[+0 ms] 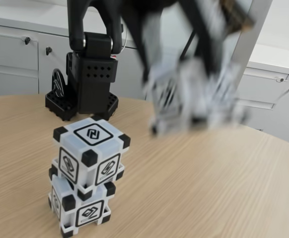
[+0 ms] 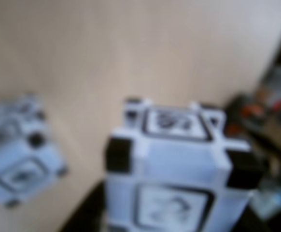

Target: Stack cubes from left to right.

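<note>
Two white plastic cubes with black corner blocks and framed symbols stand stacked near the front edge of the pale wooden table (image 1: 194,183): lower cube (image 1: 80,210), upper cube (image 1: 91,154), the upper one twisted a little off square on the one beneath.

My gripper (image 1: 196,106) is up in the air, to the right of the stack in the fixed view, badly motion-blurred. It carries the third cube (image 2: 174,174), which sits close under the wrist camera with the stack (image 2: 22,166) off to its left. I judge the jaws closed on it; finger detail is too smeared to read.

Step in hand: carrying the last cube toward the stack. Next move calls for centring over the upper cube, matching its twist, lowering gently. A skewed top layer could tip under a hard touchdown.

My black arm base (image 1: 85,84) stands at the table's back edge.
</note>
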Available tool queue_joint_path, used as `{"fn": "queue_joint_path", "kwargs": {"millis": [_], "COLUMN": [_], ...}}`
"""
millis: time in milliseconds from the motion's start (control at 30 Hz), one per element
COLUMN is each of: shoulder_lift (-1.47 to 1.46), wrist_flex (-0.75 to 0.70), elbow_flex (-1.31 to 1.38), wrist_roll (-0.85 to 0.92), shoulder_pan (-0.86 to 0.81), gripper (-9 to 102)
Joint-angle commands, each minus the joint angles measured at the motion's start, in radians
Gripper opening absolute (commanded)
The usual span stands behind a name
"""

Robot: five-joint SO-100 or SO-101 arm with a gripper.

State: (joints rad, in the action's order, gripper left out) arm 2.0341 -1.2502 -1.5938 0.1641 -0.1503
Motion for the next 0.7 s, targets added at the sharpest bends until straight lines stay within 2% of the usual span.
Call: {"fn": "queue_joint_path", "kwargs": {"millis": [0, 333, 467, 667], "shoulder_lift": [0.044, -0.040, -0.060, -0.120], "wrist_flex": [-0.012, -0.403, -0.463, -0.466], "elbow_flex": [0.190, 0.460, 0.503, 0.502], "wrist_roll": [-0.025, 0.048, 0.054, 0.041], "shoulder_pan": [-0.012, -0.012, -0.014, -0.084], "gripper": [17, 16, 16, 16]}}
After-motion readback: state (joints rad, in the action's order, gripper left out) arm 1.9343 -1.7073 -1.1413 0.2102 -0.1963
